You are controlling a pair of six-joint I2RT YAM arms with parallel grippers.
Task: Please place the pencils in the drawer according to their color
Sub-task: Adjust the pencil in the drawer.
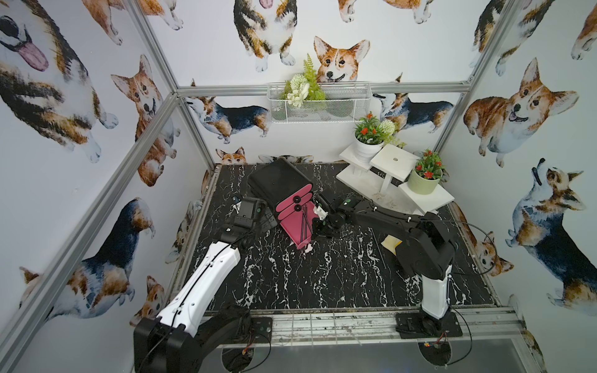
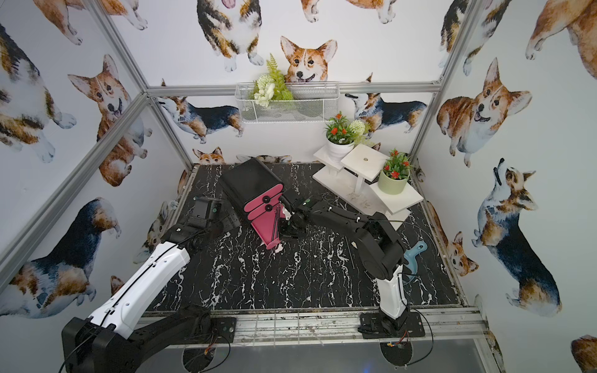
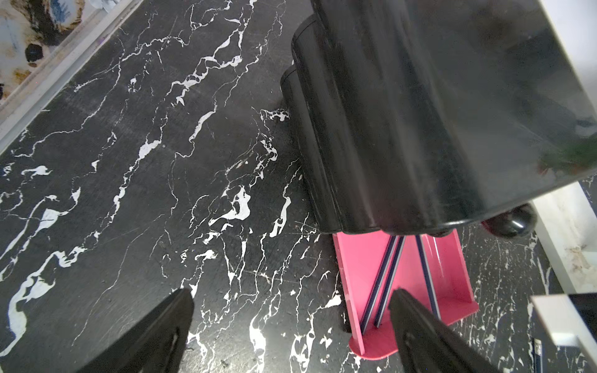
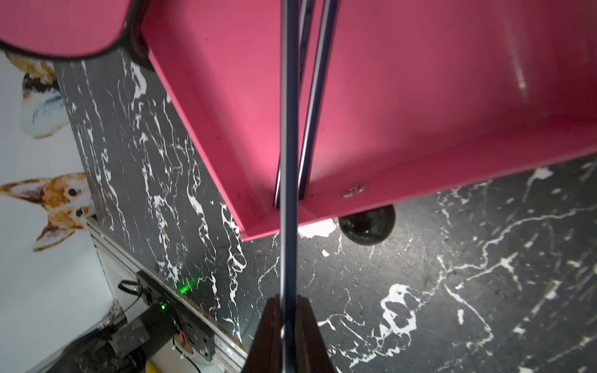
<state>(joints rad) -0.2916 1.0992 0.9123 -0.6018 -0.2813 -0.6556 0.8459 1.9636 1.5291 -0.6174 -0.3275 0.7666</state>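
My right tool (image 4: 288, 302) pinches a dark pencil (image 4: 287, 145) above the pulled-out pink drawer (image 4: 452, 97); my left tool (image 3: 290, 294) stands spread beside the black cabinet (image 3: 420, 113).

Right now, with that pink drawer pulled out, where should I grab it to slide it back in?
Probably the black knob on the front of the open drawer, approached from the near side of the table. It stands proud of the panel; the tray walls are thin, with pencils inside.
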